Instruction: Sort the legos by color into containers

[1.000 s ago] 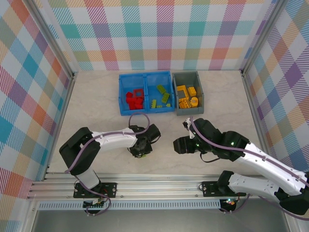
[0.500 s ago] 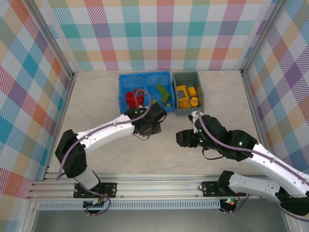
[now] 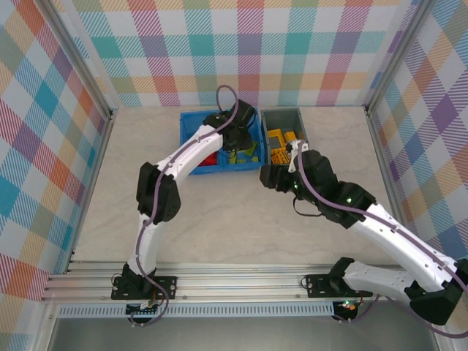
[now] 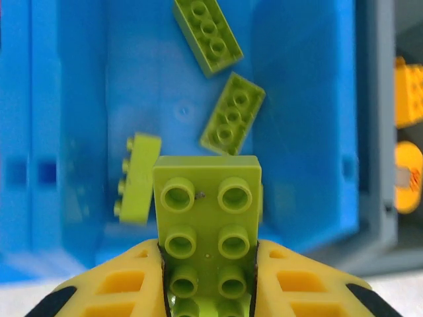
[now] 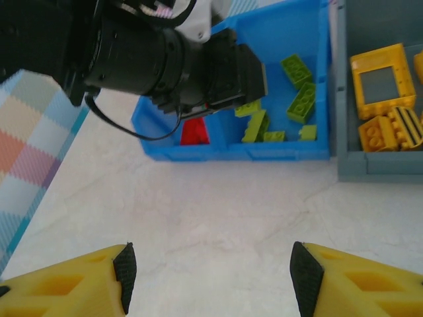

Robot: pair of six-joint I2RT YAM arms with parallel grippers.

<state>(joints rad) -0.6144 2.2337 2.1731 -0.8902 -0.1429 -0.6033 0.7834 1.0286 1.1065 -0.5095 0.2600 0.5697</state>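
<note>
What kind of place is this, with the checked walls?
Likely a robot test booth, not a home: two arms bolted to a metal rail, plaid screens round a table, toy bricks sorted into bins.

Blue bin [image 3: 183, 142], grey bin [image 3: 304, 135] on table [image 3: 219, 219]

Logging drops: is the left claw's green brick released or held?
Held: the left claw is shut on the green brick, fingers against both sides, above the blue bin.

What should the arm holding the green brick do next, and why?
Probably open the left gripper and drop its lime green studded plastic brick: it hangs over the compartment of the blue plastic bin where other lime green bricks lie.
</note>
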